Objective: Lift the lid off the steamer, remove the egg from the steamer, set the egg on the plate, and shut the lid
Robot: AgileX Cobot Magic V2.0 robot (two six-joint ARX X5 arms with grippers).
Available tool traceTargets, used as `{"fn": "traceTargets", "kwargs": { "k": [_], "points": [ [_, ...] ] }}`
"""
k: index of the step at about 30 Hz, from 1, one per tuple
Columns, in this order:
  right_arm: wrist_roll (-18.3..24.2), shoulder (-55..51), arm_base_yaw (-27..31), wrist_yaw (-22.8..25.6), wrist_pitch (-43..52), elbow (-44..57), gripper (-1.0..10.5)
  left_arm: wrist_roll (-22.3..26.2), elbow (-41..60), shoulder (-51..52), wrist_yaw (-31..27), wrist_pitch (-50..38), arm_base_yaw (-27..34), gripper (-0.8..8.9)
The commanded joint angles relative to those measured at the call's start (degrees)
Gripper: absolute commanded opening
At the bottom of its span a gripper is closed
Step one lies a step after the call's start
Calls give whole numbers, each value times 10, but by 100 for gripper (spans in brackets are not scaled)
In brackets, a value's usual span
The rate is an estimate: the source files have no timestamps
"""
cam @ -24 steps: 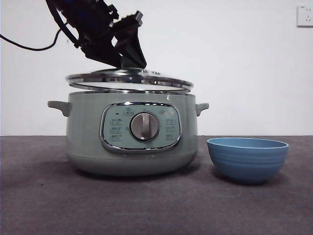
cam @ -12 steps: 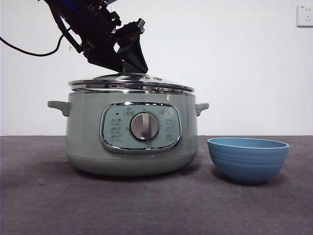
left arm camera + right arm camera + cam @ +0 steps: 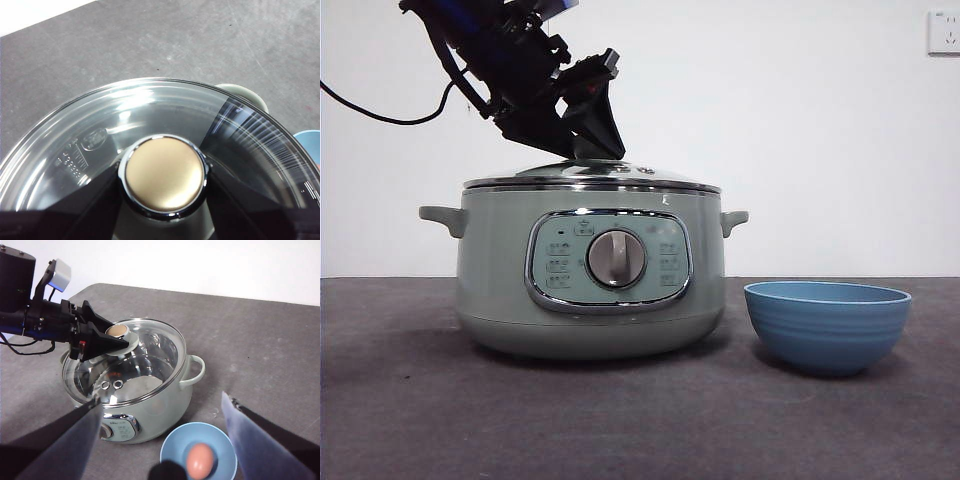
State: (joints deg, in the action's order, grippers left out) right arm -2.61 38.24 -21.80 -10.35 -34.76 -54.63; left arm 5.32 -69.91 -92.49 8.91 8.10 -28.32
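Observation:
The clear glass lid (image 3: 590, 178) sits flat on the pale green steamer (image 3: 590, 290). My left gripper (image 3: 588, 140) reaches down from the upper left and is shut on the lid's knob (image 3: 165, 174), one jaw on each side. The right wrist view shows it too (image 3: 112, 342). The blue plate (image 3: 827, 325), a deep bowl, stands just right of the steamer. The egg (image 3: 200, 461) lies in it and is hidden in the front view. My right gripper (image 3: 161, 400) hangs open and empty high above the steamer and plate.
A black cable (image 3: 380, 115) trails off to the left behind the arm. A wall socket (image 3: 943, 32) is at the top right. The dark grey table (image 3: 420, 400) stretches in front of the steamer.
The left gripper has lowered the lid from a tilted hover above the rim down onto the steamer, where it now rests level. The plate has not moved.

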Motion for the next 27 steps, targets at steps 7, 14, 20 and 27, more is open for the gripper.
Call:
{"fn": "traceTargets", "kwargs": {
  "k": [7, 14, 20, 27],
  "points": [
    [-5, 0, -2, -2, 2, 1, 410, 7, -6, 0, 1, 29, -2, 15],
    [-5, 0, -2, -2, -3, 1, 410, 7, -6, 0, 2, 44, -2, 331],
    [-5, 0, -2, -2, -5, 1, 410, 4, -6, 3, 2, 43, -2, 351],
    [-5, 0, -2, -3, -5, 1, 410, 2, -7, 30, 2, 40, -2, 351]
  ]
}}
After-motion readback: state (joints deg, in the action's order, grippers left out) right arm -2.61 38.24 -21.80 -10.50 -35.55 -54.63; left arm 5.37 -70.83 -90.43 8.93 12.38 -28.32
